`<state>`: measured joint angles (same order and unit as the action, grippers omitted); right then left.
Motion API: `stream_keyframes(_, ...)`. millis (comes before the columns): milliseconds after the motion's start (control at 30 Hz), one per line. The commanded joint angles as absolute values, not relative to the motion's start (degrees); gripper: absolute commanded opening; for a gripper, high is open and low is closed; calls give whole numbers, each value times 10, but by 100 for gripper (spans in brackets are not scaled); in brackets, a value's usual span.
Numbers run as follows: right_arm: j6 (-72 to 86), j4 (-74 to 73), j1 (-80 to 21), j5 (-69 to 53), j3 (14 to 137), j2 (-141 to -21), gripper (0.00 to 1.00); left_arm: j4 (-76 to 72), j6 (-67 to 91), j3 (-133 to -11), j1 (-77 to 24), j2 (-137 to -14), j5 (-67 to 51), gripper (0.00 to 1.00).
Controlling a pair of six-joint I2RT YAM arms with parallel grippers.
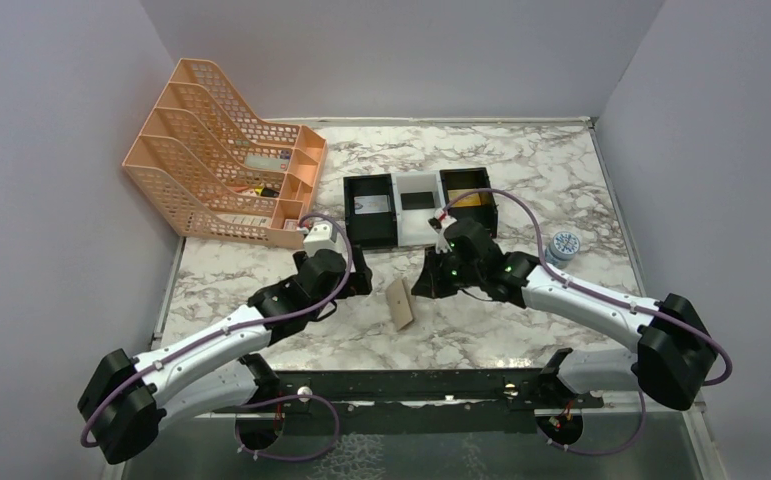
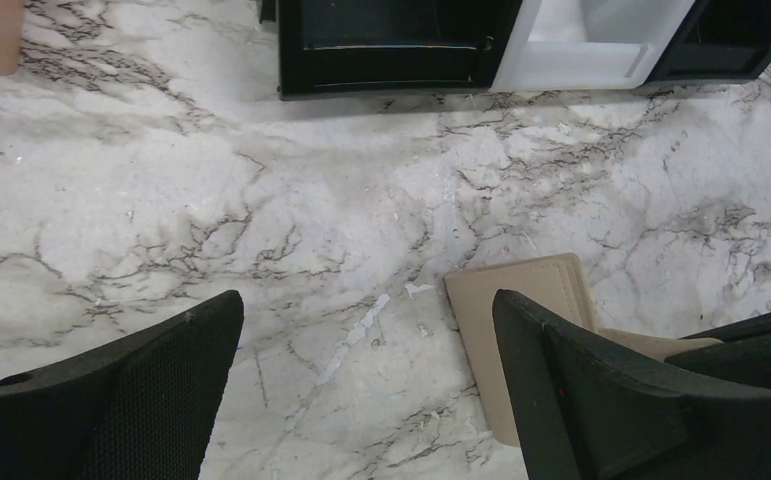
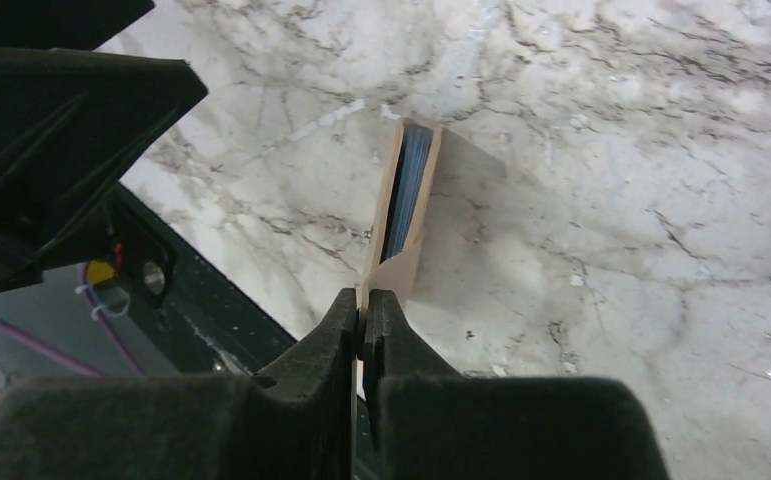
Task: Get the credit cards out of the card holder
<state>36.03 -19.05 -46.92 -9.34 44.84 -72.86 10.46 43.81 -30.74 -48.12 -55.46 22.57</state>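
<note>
I'm looking at the marble desk [image 1: 521, 170], with a peach file rack [image 1: 211, 170] and a row of trays [image 1: 373, 236] at the back. My left claw [image 2: 366, 310] is spread wide just beside the card holder [image 3: 401, 195]. My right claw [image 3: 362, 305] pinches one tan flap of it. The holder is on edge, slightly parted, between both claws.

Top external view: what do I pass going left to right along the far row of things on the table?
Peach mesh file rack, left black tray, white tray, right black tray, small blue-lidded jar.
</note>
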Motion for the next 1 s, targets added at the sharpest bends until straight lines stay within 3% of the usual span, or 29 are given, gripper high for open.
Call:
stream_keyframes(0, 367, -133, -468, -177, 474, -732, 1, 136, 458, -292, -482, -516, 266, 99)
stream_keyframes(233, 402, -60, -468, -245, 457, -742, 1, 145, 474, -283, -481, -485, 268, 99)
stream_keyframes(433, 374, -136, -468, -122, 476, -756, 1, 140, 463, -281, -481, -497, 250, 99)
stream_keyframes(600, 355, -169, -444, -68, 463, -758, 1, 97, 436, -282, -482, -536, 191, 99)
stream_keyframes(700, 351, -153, -415, -79, 421, -762, 1, 52, 433, -278, -482, -564, 146, 94)
stream_keyframes(967, 338, -102, -338, -126, 317, -776, 1, -40, 411, -296, -482, -649, 35, 93)
